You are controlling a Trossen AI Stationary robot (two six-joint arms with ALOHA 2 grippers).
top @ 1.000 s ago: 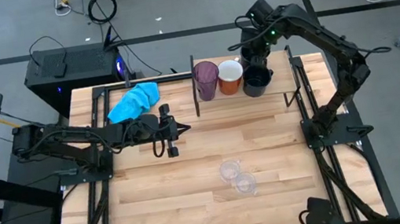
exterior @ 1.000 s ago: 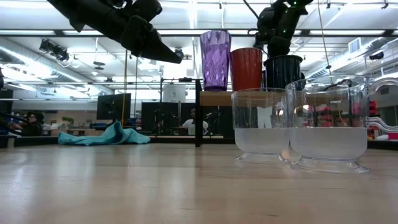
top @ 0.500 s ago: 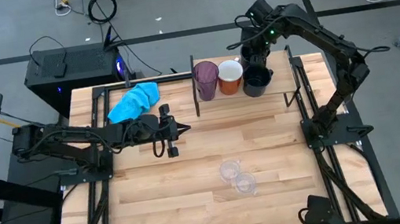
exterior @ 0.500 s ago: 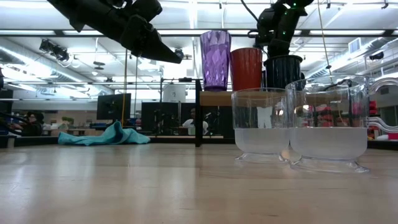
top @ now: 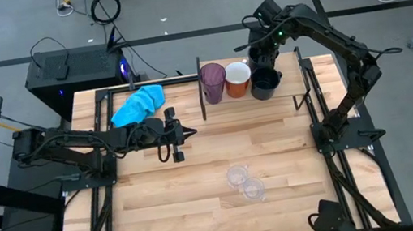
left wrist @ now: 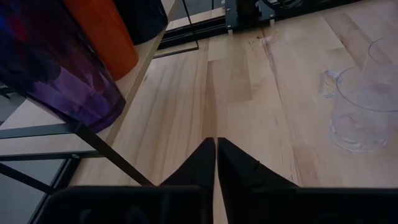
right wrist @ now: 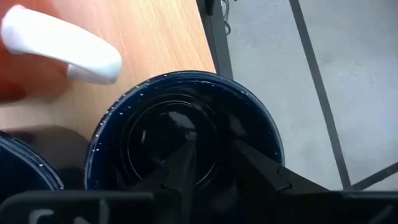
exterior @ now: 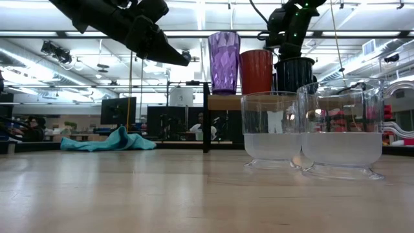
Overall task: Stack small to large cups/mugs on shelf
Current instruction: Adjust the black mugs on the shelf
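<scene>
Two clear plastic cups [top: 244, 183] sit touching on the bench [top: 205, 214], near its front edge. Left tool [top: 175, 136] hovers mid-bench with fingers [left wrist: 208, 165] pressed closed, holding nothing; blue cloth [top: 138, 104] behind it. At the back, shelf [top: 220, 97] carries purple tumbler [top: 213, 82], orange mug [top: 237, 79], black mug [top: 265, 82] in a row. Right tool [top: 262, 60] sits above the black mugs, fingers slightly apart over a dark rim [right wrist: 180, 137], gripping nothing.
</scene>
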